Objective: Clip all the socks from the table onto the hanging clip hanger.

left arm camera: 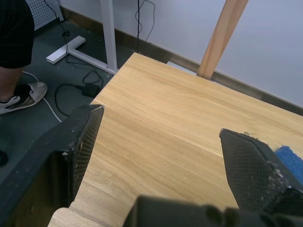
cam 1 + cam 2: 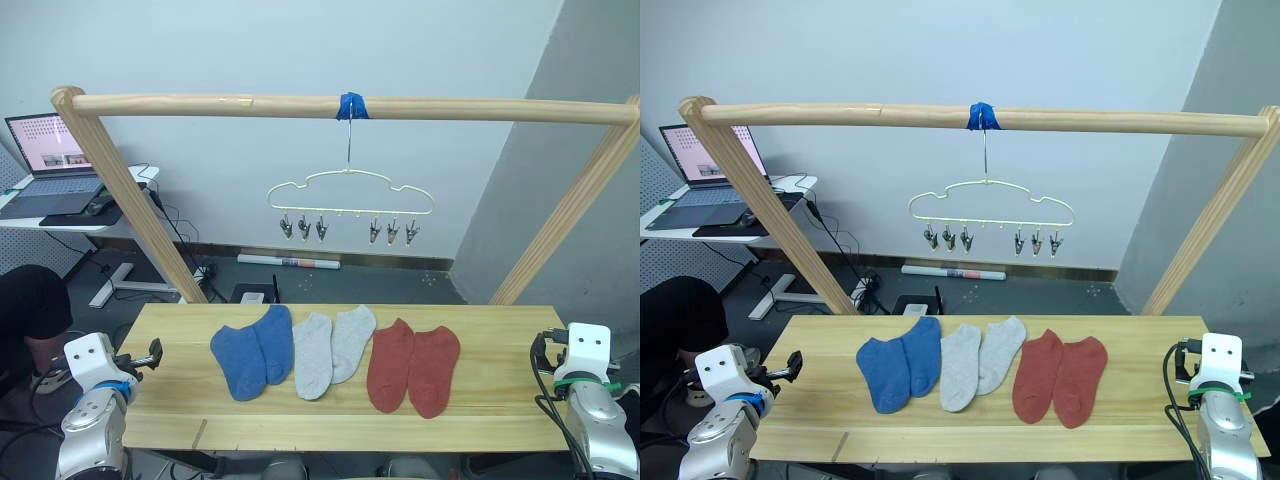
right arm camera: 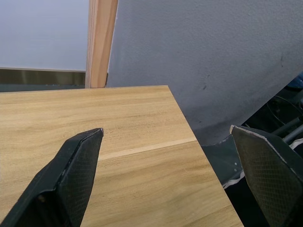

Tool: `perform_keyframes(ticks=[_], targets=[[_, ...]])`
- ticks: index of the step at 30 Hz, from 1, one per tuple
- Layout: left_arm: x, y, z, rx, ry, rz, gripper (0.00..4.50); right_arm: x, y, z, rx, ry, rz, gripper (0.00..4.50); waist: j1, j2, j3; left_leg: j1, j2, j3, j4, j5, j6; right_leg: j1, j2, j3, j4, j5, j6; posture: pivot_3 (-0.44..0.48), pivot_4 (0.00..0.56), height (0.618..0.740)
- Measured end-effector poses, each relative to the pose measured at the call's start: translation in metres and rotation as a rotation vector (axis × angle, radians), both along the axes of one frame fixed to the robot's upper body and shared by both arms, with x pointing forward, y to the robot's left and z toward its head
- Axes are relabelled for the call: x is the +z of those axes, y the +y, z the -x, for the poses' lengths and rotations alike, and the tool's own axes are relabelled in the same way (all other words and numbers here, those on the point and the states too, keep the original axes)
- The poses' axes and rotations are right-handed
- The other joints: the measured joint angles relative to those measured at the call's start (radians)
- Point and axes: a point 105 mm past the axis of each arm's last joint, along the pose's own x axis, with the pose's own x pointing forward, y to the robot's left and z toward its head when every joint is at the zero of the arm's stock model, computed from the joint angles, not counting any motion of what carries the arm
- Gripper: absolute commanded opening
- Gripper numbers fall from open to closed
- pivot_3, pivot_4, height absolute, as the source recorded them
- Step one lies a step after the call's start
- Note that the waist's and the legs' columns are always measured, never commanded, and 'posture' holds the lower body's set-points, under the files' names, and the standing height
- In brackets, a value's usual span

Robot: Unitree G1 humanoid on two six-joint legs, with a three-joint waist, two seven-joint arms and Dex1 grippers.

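Socks point(image 2: 333, 356) lying paired by colour across the table point(image 2: 500, 400) below the clip hanger point(image 2: 349, 205), waiting within reach, left pincer point(image 1: 161, 156) and right pincer point(image 3: 175, 175) both spread wide at either end.

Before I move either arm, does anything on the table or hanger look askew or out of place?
Nothing stands out. The six socks lie flat on the table in three pairs: blue, light grey, rust red. The clip hanger hangs level from the wooden rail, its clips bare. Both grippers, left and right, are open.
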Motion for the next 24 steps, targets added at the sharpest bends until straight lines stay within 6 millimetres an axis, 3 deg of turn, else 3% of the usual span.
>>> perform_keyframes(ticks=[6, 13, 18, 24], targets=[[0.003, 0.001, 0.000, 0.012, 0.003, -0.018, 4.44, 0.002, -0.003, 0.001, 0.008, 0.005, 0.011, 4.50, 0.000, 0.001, 0.006, 0.000, 0.000, 0.000, 0.000, 0.000, 0.000, 0.000, 0.000, 0.000, 0.000, 0.000, 0.000, 0.014, 0.028, 0.740], [0.027, -0.015, -0.006, -0.103, -0.093, 0.056, 4.44, 0.004, 0.001, 0.001, 0.072, 0.021, 0.015, 4.50, 0.000, 0.001, 0.012, -0.001, 0.000, 0.001, -0.001, 0.000, 0.000, 0.000, 0.000, 0.001, -0.001, 0.000, 0.000, 0.005, 0.032, 0.740], [0.054, -0.032, -0.002, -0.232, -0.160, 0.056, 4.44, 0.017, 0.027, -0.011, 0.266, 0.019, -0.032, 4.50, -0.005, -0.001, 0.021, -0.001, 0.001, 0.001, -0.001, 0.000, 0.000, -0.001, 0.000, 0.001, -0.001, 0.000, 0.000, 0.007, 0.040, 0.740], [0.091, -0.060, -0.012, -0.440, -0.229, -0.051, 4.44, 0.023, 0.063, -0.019, 0.512, 0.054, -0.078, 4.50, 0.003, 0.000, 0.033, -0.002, 0.000, 0.001, -0.001, 0.000, 0.000, 0.000, -0.001, 0.001, -0.004, 0.000, 0.000, 0.009, 0.047, 0.740]])
